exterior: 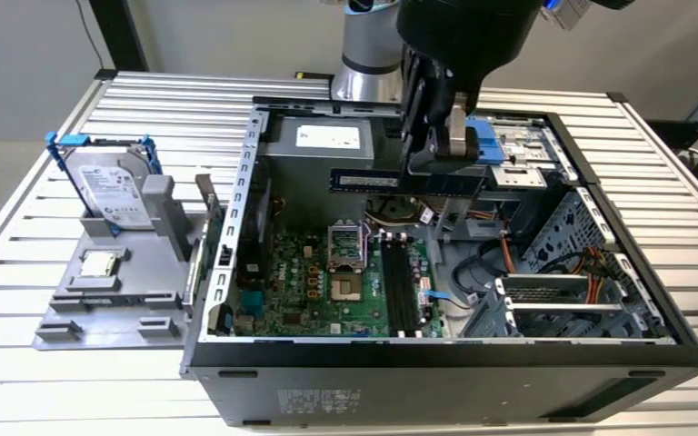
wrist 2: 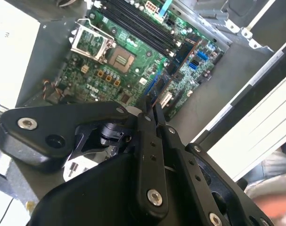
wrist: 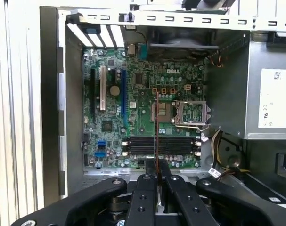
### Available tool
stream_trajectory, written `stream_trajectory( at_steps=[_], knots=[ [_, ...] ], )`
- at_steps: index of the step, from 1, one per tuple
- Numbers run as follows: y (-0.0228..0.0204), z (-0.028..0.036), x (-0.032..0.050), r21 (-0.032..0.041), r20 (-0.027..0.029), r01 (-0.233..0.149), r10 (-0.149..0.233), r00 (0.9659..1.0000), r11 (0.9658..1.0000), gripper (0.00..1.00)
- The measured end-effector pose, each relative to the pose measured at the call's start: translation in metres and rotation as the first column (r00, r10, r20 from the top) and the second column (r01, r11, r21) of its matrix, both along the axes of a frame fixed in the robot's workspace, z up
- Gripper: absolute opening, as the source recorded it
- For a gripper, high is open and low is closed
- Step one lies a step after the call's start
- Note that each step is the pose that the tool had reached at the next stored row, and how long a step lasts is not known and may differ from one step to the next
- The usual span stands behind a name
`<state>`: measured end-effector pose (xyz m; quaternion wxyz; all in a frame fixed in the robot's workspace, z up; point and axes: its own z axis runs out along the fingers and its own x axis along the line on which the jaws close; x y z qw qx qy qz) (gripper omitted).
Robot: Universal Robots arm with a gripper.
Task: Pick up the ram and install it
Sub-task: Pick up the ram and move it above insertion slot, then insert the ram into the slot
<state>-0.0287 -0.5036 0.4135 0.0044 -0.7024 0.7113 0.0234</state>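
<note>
Well, nearest me is the dark front wall of the open computer case (exterior: pixel 446 377), which lies on its side in the middle of the slatted bench (exterior: pixel 34 391) so that the green main board (exterior: pixel 313 291) faces up and can be reached from above. On the board, the black memory slots (exterior: pixel 400 295) run from the near wall toward the back, and they look empty to me.

Above them hangs the ram (exterior: pixel 367 181), clear of the board and about level with the open top of the case. The tool (exterior: pixel 443 163) has its fingers closed flat against the stick's two faces, partway along its length. That grip leaves the lower edge bare, I would say so that this edge can go down into a slot. For now the stick lies across the run of the slots, not along it. The first wrist view shows this well: the ram (wrist: pixel 156 136) is a thin line, edge-on, crossing the slots (wrist: pixel 159 146) at a right angle ahead of the tool (wrist: pixel 157 176).

Toward the bench edge on the exterior view's left, a grey holder (exterior: pixel 106 318) carries a square silver chip (exterior: pixel 98 263) and, farther back, a hard drive (exterior: pixel 116 191) standing upright.
</note>
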Motion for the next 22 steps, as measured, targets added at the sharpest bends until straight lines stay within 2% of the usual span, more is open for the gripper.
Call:
stream_trajectory(
  at_steps=[6, 12, 17, 22],
  knots=[
    [0.0139, -0.0005, 0.0030, 0.0000, 0.0023, 0.000, 0.000, 1.0000, 1.0000, 0.00],
    [0.0249, -0.0009, 0.0060, 0.0000, 0.0033, 0.000, 0.000, 1.0000, 1.0000, 0.00],
    [0.0329, -0.0013, 0.0084, 0.0000, 0.0038, 0.000, 0.000, 1.0000, 1.0000, 0.00],
    [0.0373, -0.0016, 0.0098, 0.0000, 0.0039, 0.000, 0.000, 1.0000, 1.0000, 0.00]
  ],
)
